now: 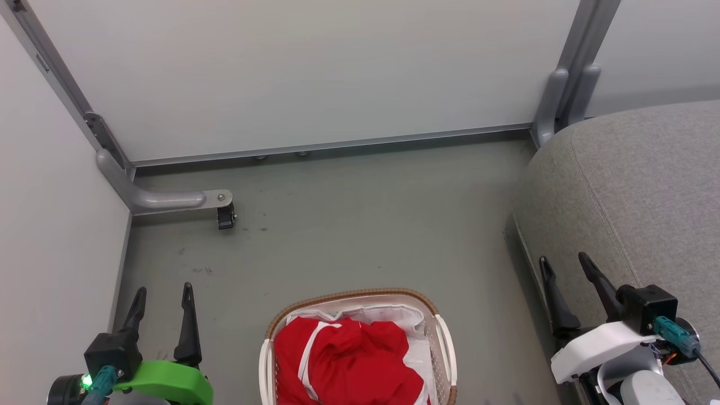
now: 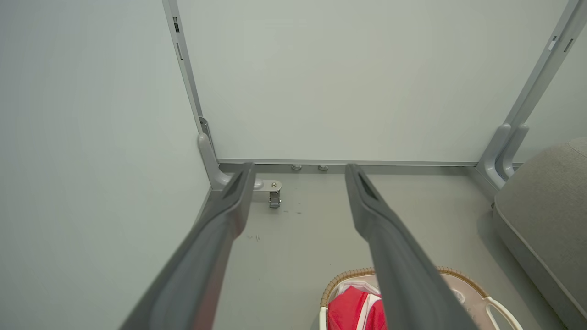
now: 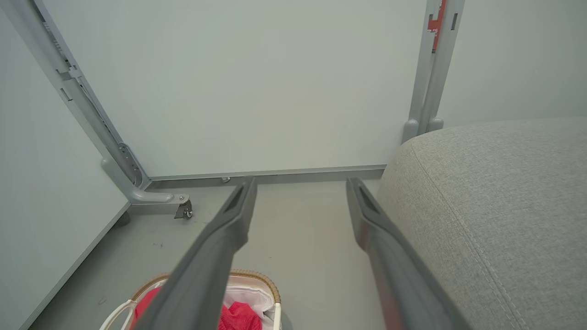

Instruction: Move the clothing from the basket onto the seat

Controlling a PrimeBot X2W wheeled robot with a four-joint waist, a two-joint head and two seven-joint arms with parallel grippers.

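Note:
Red clothing (image 1: 349, 360) with white trim lies heaped in the white basket (image 1: 444, 337), which has a brown woven rim and stands on the floor at the bottom centre of the head view. The grey seat (image 1: 647, 191) fills the right side. My left gripper (image 1: 163, 289) is open at the lower left, well left of the basket and holding nothing. My right gripper (image 1: 565, 260) is open at the lower right, over the seat's front edge. From the left wrist, the clothing (image 2: 351, 309) and basket (image 2: 477, 302) show low between the spread fingers. From the right wrist, the clothing (image 3: 240, 316) and the seat (image 3: 495, 197) show.
Pale partition walls close off the back and left. A grey metal foot with a small caster (image 1: 226, 216) juts from the left corner. Another grey post (image 1: 568, 84) stands at the back right by the seat. Bare grey floor (image 1: 365, 225) lies beyond the basket.

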